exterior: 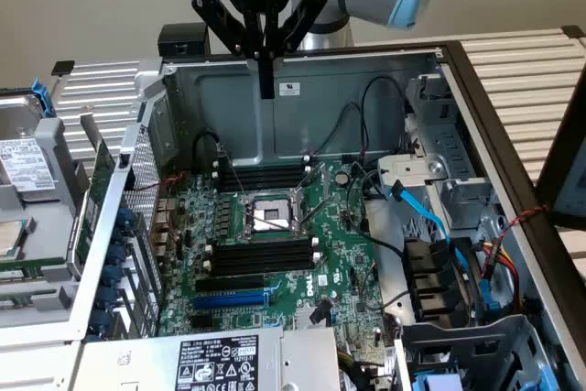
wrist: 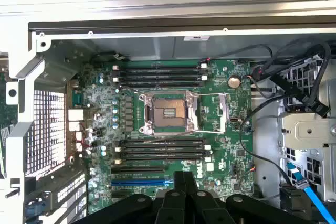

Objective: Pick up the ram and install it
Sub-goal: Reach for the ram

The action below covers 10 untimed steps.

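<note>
Black Robotiq two-finger gripper (exterior: pixel 266 80) hangs above the rear wall of the open case, pointing straight down; its matte black fingers (exterior: pixel 265 52) are pressed together with no gap and nothing green between them, so closed and empty; in the wrist view the gripper (wrist: pixel 184 192) shows the same, pads meeting, looking down into the board. Judged: high and centred like this to survey the slots, not yet at the pick.

Below it, the grey sheet-metal computer case (exterior: pixel 320 125) lies on its side, lid off, so the board faces up for top-down access; the flat green motherboard (exterior: pixel 343 226) is matte and densely studded with small parts; the square silver CPU socket (exterior: pixel 270 215) sits mid-board, shiny metal frame, bare.

Long black plastic memory slots (exterior: pixel 261 254) run in parallel rows on both sides of the socket, white latch tabs at the ends; all look unfilled, so install not done; the glossy blue expansion slot (exterior: pixel 231 299) lies just past the nearer bank.

The ram (exterior: pixel 94 199), a long thin green circuit-board stick, appears to stand on edge outside the case, just beside the perforated grey metal side wall (exterior: pixel 137 199) on the exterior view's left; well apart from the gripper; label and chips too small to tell. Probably staged upright there so the thin rigid edge can be pinched from above.
</note>
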Each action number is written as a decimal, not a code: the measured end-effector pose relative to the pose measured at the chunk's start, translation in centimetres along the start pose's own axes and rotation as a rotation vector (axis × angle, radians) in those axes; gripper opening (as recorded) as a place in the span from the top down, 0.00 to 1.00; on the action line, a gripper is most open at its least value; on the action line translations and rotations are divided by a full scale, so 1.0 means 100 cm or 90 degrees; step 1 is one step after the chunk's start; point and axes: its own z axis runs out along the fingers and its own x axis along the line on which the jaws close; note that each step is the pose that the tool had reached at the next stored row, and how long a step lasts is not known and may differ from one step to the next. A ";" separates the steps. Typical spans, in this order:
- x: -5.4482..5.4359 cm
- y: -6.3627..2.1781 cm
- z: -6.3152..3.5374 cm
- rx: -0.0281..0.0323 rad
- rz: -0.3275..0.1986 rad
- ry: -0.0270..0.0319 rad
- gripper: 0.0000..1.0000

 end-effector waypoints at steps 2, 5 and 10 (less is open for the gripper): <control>0.000 0.0000 0.0000 0.0000 0.000 0.0000 0.89; 0.000 0.0000 0.0000 0.0000 0.000 0.0000 0.89; 0.000 0.0000 0.0000 0.0000 0.000 0.0000 0.89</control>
